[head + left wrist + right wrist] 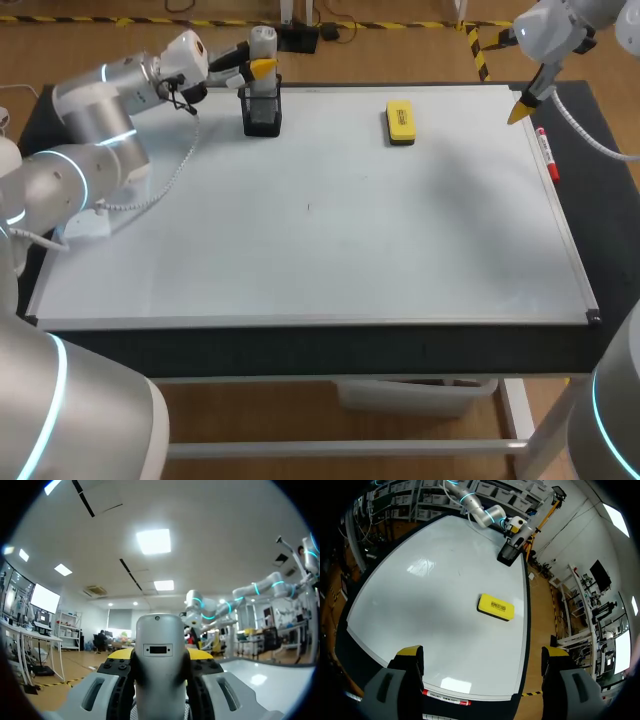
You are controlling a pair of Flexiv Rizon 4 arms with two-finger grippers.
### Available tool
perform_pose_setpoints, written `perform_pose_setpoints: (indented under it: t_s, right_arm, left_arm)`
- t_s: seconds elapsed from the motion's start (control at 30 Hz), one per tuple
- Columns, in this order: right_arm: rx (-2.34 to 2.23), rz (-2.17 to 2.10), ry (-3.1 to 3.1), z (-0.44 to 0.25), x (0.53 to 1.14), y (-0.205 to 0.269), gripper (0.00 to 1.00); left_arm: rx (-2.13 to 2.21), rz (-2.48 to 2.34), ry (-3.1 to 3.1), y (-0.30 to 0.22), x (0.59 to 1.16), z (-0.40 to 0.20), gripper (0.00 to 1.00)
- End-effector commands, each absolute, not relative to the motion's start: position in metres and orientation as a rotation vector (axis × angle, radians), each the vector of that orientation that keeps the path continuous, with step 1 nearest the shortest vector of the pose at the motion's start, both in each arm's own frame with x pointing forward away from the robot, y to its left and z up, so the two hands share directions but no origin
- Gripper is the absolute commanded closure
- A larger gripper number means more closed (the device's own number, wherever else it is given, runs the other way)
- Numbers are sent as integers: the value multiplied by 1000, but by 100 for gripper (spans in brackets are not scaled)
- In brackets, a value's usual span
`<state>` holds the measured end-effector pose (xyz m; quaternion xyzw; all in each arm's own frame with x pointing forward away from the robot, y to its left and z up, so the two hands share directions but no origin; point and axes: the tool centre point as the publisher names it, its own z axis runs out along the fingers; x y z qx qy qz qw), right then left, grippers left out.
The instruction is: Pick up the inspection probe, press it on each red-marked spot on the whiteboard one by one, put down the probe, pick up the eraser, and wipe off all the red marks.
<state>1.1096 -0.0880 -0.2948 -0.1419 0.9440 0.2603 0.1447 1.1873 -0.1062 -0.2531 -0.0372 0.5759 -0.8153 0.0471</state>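
A whiteboard [300, 250] lies flat on the dark worktop [300, 340] and covers most of it. My left fingers [262, 68] are clamped on the probe [160, 670] from two sides, and its grey body fills the gap between them. There is one probe. It stands upright in the one black holder [262, 112], long axis vertical and rounded head up, at the whiteboard's far edge towards the left corner.

My right fingers [522, 105] are spread wide with nothing between them. They hang above the whiteboard's far right corner and touch nothing. Ahead of them lies the one eraser [496, 607], yellow, flat on the whiteboard near its far edge and right of the middle. Its long axis runs from the far edge towards the near edge. One white and red marker [546, 155] lies lengthwise along the whiteboard's right edge, under my right fingers.
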Motion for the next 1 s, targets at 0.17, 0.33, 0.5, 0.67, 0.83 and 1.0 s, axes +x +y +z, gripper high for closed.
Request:
perform_pose_setpoints:
  t_s: [0.17,0.33,0.5,0.67,0.83,1.0]
  right_arm:
    - [-411,744,2723,-294,1109,-88,0]
    - [-411,744,2723,-294,1109,-88,0]
    - [-411,744,2723,-294,1109,-88,0]
    - [-411,744,2723,-294,1109,-88,0]
    - [-411,744,2723,-294,1109,-88,0]
    - [-411,744,2723,-294,1109,-88,0]
  left_arm:
    - [317,-2631,1862,-106,1196,-259,90]
    - [327,-2615,1890,-105,1193,-259,36]
    - [310,-2581,1928,-101,1191,-259,0]
    - [306,-2532,1984,-95,1189,-258,0]
    - [279,-2450,2057,-91,1187,-256,0]
    - [183,-2296,2150,-86,1188,-257,0]
